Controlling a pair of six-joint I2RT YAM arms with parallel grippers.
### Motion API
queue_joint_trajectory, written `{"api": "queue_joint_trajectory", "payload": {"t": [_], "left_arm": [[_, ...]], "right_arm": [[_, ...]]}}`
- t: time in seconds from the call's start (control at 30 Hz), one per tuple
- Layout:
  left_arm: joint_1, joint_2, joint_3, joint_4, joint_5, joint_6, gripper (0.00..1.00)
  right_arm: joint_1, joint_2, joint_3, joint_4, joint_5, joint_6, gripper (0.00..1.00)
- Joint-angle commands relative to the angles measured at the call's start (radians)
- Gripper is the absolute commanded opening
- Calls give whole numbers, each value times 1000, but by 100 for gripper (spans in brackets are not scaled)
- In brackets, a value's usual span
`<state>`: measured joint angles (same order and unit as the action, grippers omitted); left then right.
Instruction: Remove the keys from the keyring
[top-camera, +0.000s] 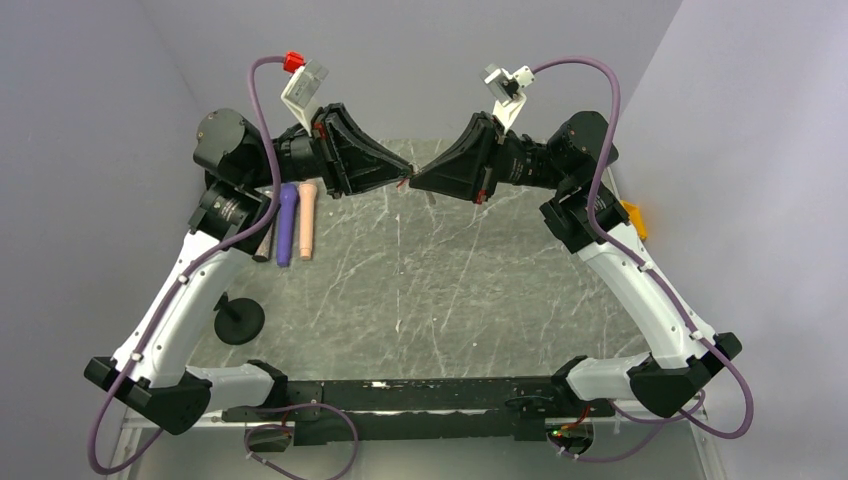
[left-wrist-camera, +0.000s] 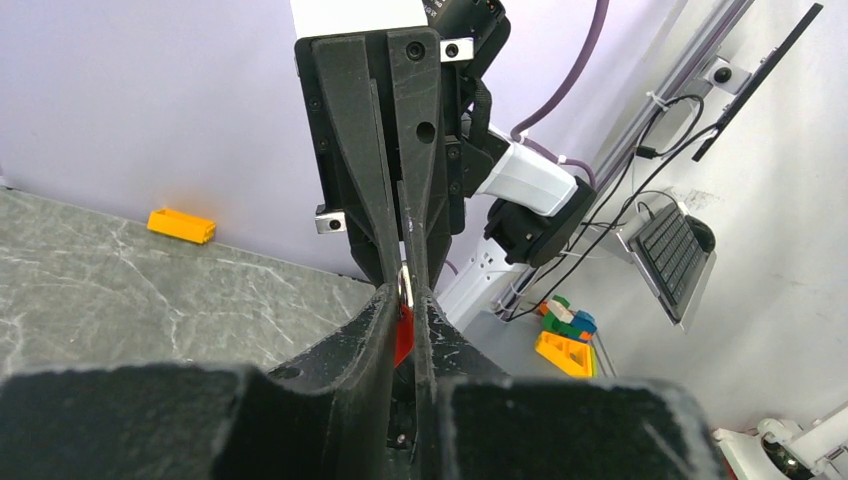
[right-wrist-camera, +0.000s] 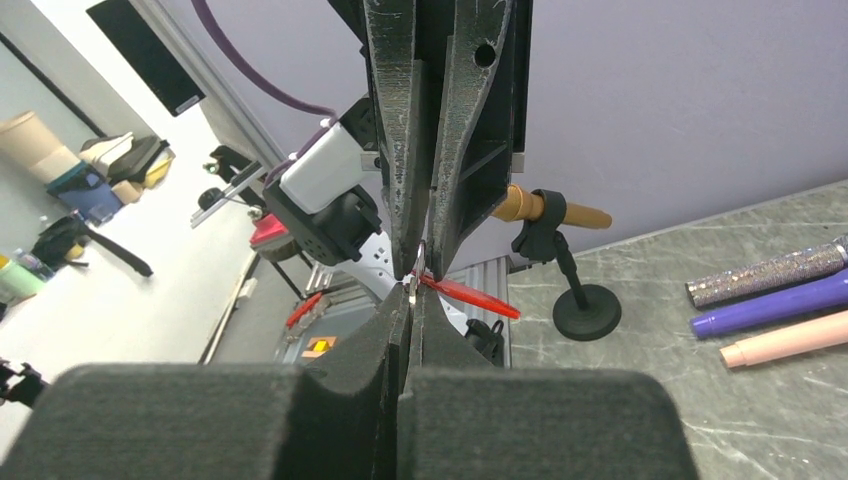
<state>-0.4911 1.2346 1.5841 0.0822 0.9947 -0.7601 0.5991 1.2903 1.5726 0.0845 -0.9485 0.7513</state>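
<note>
While shut, right hand (right-wrist-camera: 408, 300) (on keyring (right-wrist-camera: 470, 295))

Grey stone-look table (top-camera: 450, 280), thin white veins all over. Matte black on the left gripper (top-camera: 401, 184) and right gripper (top-camera: 417, 182), white on the arm links (top-camera: 170, 300). Bright red tag plus silvery ring on the keyring (left-wrist-camera: 403, 330). Then a purple microphone (top-camera: 286, 225), a peachy pink microphone (top-camera: 305, 220), a sparkly silver-brown glitter microphone (right-wrist-camera: 765, 275). Yellow-orange box (left-wrist-camera: 181, 225), purple cables (top-camera: 262, 110), red plug (top-camera: 293, 61), black stand (top-camera: 238, 320). Pale lavender-grey walls (top-camera: 90, 80). Off to the side, toy bricks (left-wrist-camera: 565, 340) in yellow, green, blue.
</note>
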Motion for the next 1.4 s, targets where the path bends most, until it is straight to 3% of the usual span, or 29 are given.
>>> {"api": "queue_joint_trajectory", "payload": {"t": [0.0, 0.33, 0.53, 0.77, 1.0, 1.2, 1.37], "left_arm": [[-10, 0, 42, -3, -8, 28, 15], [-35, 12, 69, -54, -28, 71, 0], [-68, 35, 132, -198, -40, 178, 0], [-124, 91, 278, -557, -99, 421, 0], [-135, 101, 292, -613, -103, 465, 0], [-153, 143, 373, -760, -115, 558, 0], [-158, 139, 353, -762, -107, 568, 0]], "right_arm": [[0, -2, 37, 26, -10, -13, 0], [1, -2, 42, 4, -22, -25, 0], [0, -6, 45, -25, -24, -45, 0], [1, -19, 41, -109, -24, -96, 0], [1, -26, 34, -192, -27, -142, 0], [1, -25, 23, -227, -24, -163, 0], [0, -9, 39, -263, -31, -182, 0]]}}
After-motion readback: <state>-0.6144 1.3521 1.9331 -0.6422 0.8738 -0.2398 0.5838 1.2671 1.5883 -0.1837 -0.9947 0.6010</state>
